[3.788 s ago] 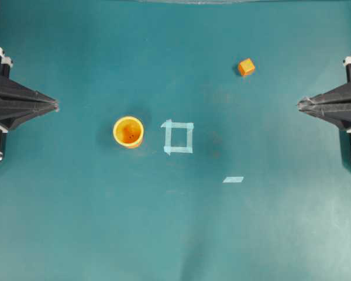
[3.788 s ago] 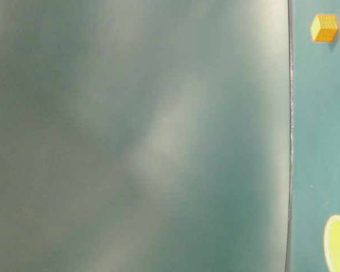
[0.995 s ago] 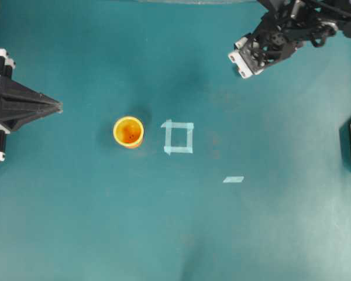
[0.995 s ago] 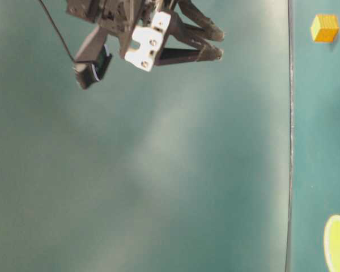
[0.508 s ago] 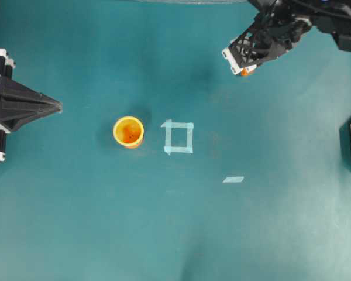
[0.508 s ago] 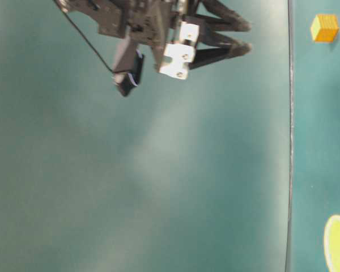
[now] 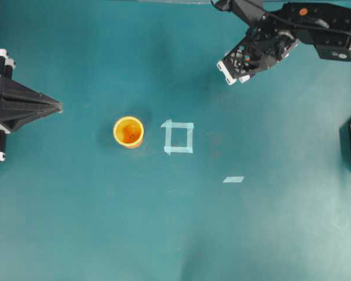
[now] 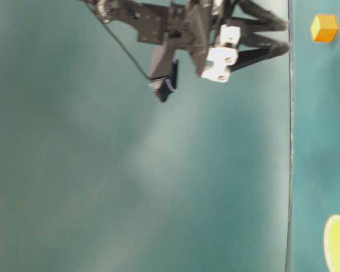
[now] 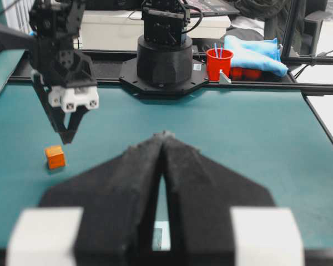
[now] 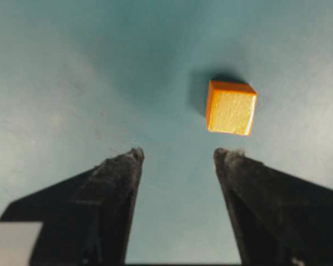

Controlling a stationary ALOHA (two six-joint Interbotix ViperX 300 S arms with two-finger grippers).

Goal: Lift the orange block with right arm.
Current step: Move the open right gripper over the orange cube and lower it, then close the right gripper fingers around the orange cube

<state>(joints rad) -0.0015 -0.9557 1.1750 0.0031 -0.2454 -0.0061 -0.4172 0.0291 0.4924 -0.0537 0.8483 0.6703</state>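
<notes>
Since a second ago my right arm point(image 7: 316, 26) has swung further in over the far right of the tabletop point(image 7: 164, 222) and come lower, so its body now hides the orange block point(image 10: 231, 107) in the overhead view. The block sits flat on the tabletop, untouched, and the wrist view shows it just ahead of the right hand point(image 10: 177, 158), a little toward the right finger rather than centred. The hand is spread wide with nothing in it. From the left wrist view the fingers hang above and just beside the block, not yet around it. I judge the approach is nearly done: I want to push on and nudge across until the block sits in the middle of the gap, square the wrist to its faces, sink until the pads straddle its sides, and only then close. The left hand point(image 7: 57, 106) rests parked with its fingers together, near the yellow-orange cup point(image 7: 128, 132) but apart from it.
</notes>
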